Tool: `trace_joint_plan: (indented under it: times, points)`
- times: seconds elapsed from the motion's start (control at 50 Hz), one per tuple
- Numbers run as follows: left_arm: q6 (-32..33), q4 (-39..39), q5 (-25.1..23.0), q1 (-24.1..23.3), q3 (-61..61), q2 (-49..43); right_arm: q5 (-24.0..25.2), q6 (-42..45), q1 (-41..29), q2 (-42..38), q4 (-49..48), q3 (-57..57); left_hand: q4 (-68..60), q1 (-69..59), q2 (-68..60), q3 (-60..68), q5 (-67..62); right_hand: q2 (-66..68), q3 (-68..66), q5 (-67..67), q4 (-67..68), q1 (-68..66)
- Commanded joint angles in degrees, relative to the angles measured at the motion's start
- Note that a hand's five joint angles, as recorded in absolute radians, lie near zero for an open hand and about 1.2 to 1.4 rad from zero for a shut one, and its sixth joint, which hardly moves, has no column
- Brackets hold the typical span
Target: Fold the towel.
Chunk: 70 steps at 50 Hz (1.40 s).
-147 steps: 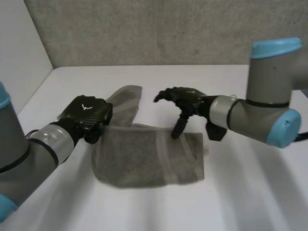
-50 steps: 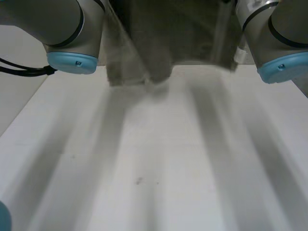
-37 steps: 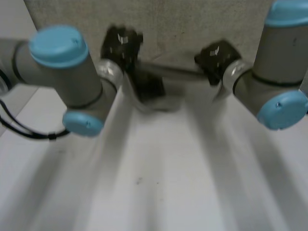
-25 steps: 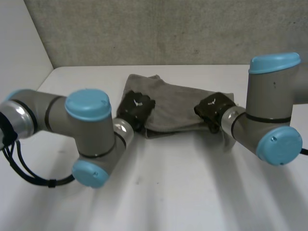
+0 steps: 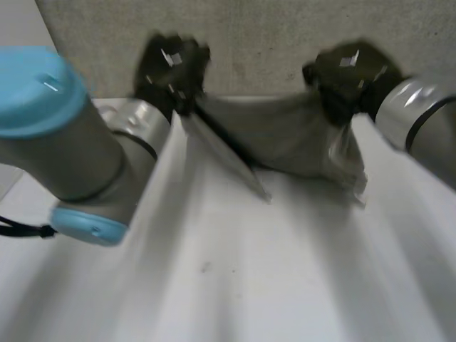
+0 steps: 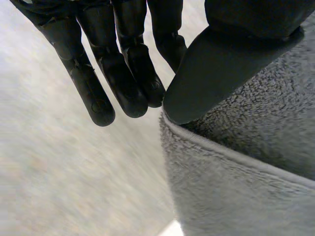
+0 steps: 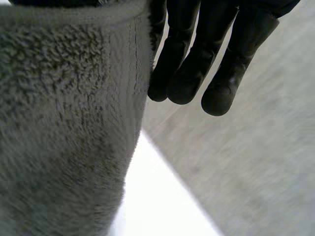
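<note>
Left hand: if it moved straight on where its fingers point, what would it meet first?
Most likely the grey wall, which lies beyond the fingers of the left hand; the towel hangs beside them, at the thumb, not ahead. Depth is unclear.

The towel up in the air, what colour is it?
The towel is plain grey, with no pattern. The left wrist view shows it best.

We find the towel (image 5: 285,139) blurred at twelve o'clock, the left hand (image 5: 171,64) at eleven and right hand (image 5: 345,75) at one likewise; its corners are indistinguishable.
</note>
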<state>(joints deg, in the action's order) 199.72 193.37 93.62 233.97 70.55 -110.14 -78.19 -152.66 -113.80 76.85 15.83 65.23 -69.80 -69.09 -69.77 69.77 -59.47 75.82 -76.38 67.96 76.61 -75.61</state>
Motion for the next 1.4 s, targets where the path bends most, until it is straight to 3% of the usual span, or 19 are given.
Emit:
trace_joint_plan:
  times: [0.02, 0.14, 0.28, 0.52, 0.64, 0.66, 0.68, 0.72, 0.74, 0.78, 0.9, 1.0, 1.12, 1.22, 1.26, 1.32, 1.4]
  points:
    - [0.0, -0.4, 0.2, 0.7, -4.4, 9.7, -0.1, -3.8, 0.2, 4.4, 2.2, -10.3, -10.2, -10.9, -10.2, 10.2, -10.5, 4.2, -3.6, 2.0, 3.4, -4.4]
    - [0.1, -2.5, 0.1, 0.7, -5.4, 6.4, 0.2, -3.3, 0.1, 0.9, 8.4, -12.0, -10.2, -10.9, -10.2, 10.2, -10.5, 4.2, -3.6, 2.0, 3.4, -4.4]
    - [0.6, -7.7, -0.3, 0.7, -4.7, -7.2, 0.3, 1.4, -0.7, -9.2, 14.8, -10.4, -10.2, -10.9, -10.2, 10.2, -10.5, 4.2, -3.6, 2.0, 3.4, -4.4]
    - [1.2, -7.3, -0.4, 1.3, -12.8, -20.6, -0.4, 2.1, -1.0, -19.9, 9.9, -13.5, -10.2, -10.9, -10.2, 10.2, -10.5, 4.2, -3.6, 2.0, 3.4, -4.4]
    - [1.1, -7.4, -0.2, 1.1, -18.0, -26.1, -4.6, 1.8, -0.9, -24.6, 6.8, -17.2, -10.2, -10.9, -10.2, 10.2, -10.5, 4.2, -3.6, 2.0, 3.4, -4.4]
    - [1.1, -7.5, 0.0, 1.1, -18.4, -26.9, -6.4, 1.8, -1.0, -25.5, 6.6, -17.8, -5.2, -5.9, -5.3, 5.3, -5.6, 4.2, -3.6, 2.0, 3.4, -4.4]
    - [1.1, -7.5, 0.0, 1.1, -18.4, -26.9, -6.5, 1.8, -1.0, -25.5, 6.6, -17.8, -5.2, -5.9, -5.2, 5.2, -5.5, 4.2, -3.6, 2.0, 3.4, -4.4]
    - [0.7, -7.5, 0.7, 0.8, -17.9, -27.0, -9.9, 1.9, -0.9, -26.9, 6.3, -18.2, 35.5, 34.8, 35.5, -35.5, 35.2, 4.2, -3.6, 2.0, 3.4, -4.4]
    - [0.7, -7.5, 0.7, 0.8, -17.9, -27.0, -9.9, 1.9, -0.9, -26.9, 6.3, -18.2, 35.7, 35.0, 35.7, -35.7, 35.4, 4.2, -3.6, 2.0, 3.4, -4.4]
    - [0.4, -7.8, 0.9, 0.2, -16.3, -26.2, -10.8, 2.0, -0.9, -28.1, 5.1, -18.1, 59.8, 59.1, 59.8, -59.8, 59.5, 4.2, -3.6, 2.0, 3.4, -4.4]
    - [-1.4, -8.6, 0.9, -1.2, -11.5, -21.0, -10.8, 2.1, -0.5, -28.7, 3.9, -17.1, 59.8, 59.1, 59.8, -59.8, 59.5, 4.2, -3.6, 2.0, 3.4, -4.4]
    - [-7.4, -8.5, 0.9, -2.5, -2.0, -11.2, -10.5, 1.9, -0.3, -29.6, 3.9, -16.2, 59.8, 59.1, 59.8, -59.8, 59.5, 4.2, -3.6, 2.0, 3.4, -4.4]
    - [-13.4, -8.6, 1.8, -3.8, 3.2, -6.0, -10.5, 1.8, -0.3, -29.6, 3.8, -15.5, 59.8, 59.1, 59.8, -59.8, 59.5, 4.2, -3.6, 2.0, 3.4, -4.4]
    - [-19.6, -9.1, 8.3, -4.9, 7.1, -3.1, -10.5, 1.7, -0.2, -29.1, 3.1, -14.1, 59.8, 59.1, 59.8, -59.8, 59.5, 4.2, -3.6, 2.0, 3.4, -4.4]
    - [-23.1, -10.4, 14.0, -5.9, 8.8, -3.1, -10.5, 1.7, -0.1, -28.9, 2.4, -12.9, 59.8, 59.0, 59.7, -59.7, 59.4, 4.2, -3.6, 2.0, 3.4, -4.4]
    - [-27.6, -12.4, 18.2, -6.7, 10.0, -3.8, -10.5, 1.7, -0.1, -28.5, 1.8, -11.6, 59.4, 58.7, 59.4, -59.4, 59.1, 4.2, -3.6, 2.0, 3.4, -4.4]
    - [-33.8, -14.2, 19.2, -6.9, 10.8, -5.2, -10.5, 1.7, -0.1, -28.3, 1.2, -10.6, 59.1, 58.4, 59.1, -59.0, 58.7, 4.2, -3.6, 2.0, 3.4, -4.4]
